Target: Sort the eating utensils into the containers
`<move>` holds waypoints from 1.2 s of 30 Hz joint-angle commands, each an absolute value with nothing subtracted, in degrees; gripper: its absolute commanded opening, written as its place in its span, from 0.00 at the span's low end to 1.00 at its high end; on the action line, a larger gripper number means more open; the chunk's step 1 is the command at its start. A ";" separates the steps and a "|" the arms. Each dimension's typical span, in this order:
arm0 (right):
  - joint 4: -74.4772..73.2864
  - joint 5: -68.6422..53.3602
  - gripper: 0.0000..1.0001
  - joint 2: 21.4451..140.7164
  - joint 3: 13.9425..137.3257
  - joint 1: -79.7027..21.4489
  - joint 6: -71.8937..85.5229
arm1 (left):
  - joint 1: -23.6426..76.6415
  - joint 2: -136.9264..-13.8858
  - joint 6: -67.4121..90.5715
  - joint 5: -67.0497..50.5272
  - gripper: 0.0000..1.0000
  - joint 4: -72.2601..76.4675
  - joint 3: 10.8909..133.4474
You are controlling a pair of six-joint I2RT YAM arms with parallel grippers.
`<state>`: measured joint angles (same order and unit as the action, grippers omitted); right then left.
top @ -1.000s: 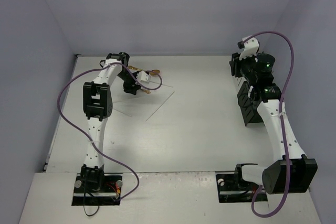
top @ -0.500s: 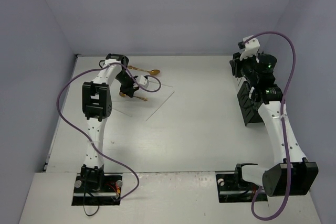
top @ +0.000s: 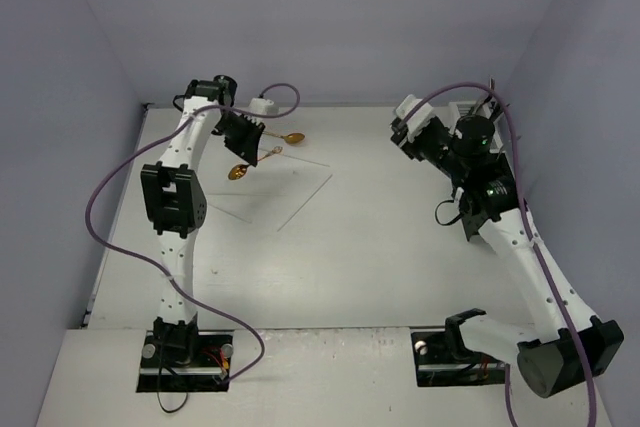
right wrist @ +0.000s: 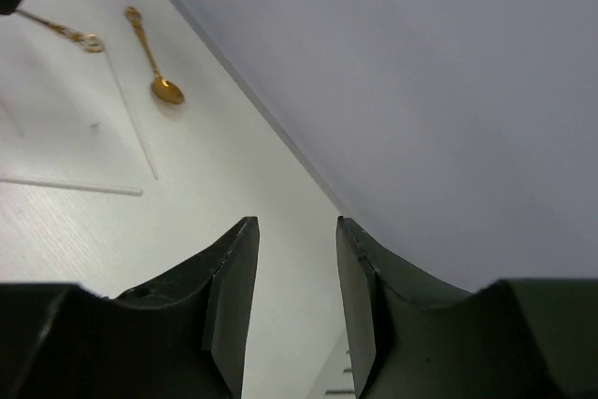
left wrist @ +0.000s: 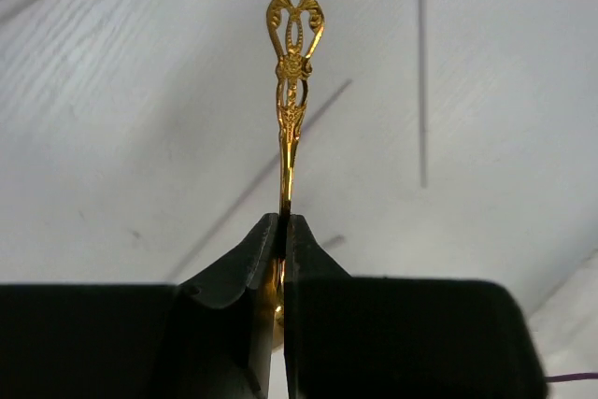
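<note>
My left gripper [top: 249, 155] [left wrist: 283, 221] is shut on a gold spoon [top: 240, 171] near its bowl. The spoon's ornate handle [left wrist: 294, 44] sticks out past the fingertips, above the table. A second gold spoon [top: 291, 137] [right wrist: 160, 81] lies on the table just beyond. Thin pale chopsticks [top: 312, 192] [right wrist: 131, 137] lie spread beside it. My right gripper [top: 408, 137] [right wrist: 294, 226] hangs open and empty over the far right of the table, pointing toward the spoons. A black container [top: 467, 219] and a white container [top: 469, 107] stand at the right, both partly hidden by the right arm.
Purple cables [top: 110, 197] loop off both arms. Pale walls close the table at the back and both sides. The arm bases [top: 185, 347] sit at the near edge.
The left gripper closed on the gold spoon and lifted it off the table. The right arm swung left, away from the containers, and its jaws opened a little.
</note>
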<state>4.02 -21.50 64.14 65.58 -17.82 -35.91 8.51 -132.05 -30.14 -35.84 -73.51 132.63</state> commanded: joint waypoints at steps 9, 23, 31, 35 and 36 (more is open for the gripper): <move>7.53 -17.33 0.62 61.59 56.32 -47.56 -72.37 | 11.19 -106.74 30.99 -44.31 0.00 -59.09 101.73; 7.56 -24.29 0.56 72.53 54.00 -62.08 -81.56 | 18.00 -96.66 41.77 -51.43 0.00 -51.24 86.85; 7.56 -25.26 0.54 75.47 54.28 -62.40 -81.67 | 19.52 -95.04 42.08 -52.08 0.00 -50.80 86.01; 7.64 -24.67 0.54 76.56 54.76 -62.40 -81.92 | 20.61 -94.46 42.01 -51.83 0.00 -50.80 85.50; 7.56 -24.39 0.54 76.66 54.85 -62.40 -82.01 | 21.03 -94.19 42.00 -51.58 0.00 -50.80 85.32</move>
<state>4.08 -23.83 76.12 53.01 -61.98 -81.13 19.73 -98.86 40.78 -50.15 -52.09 85.46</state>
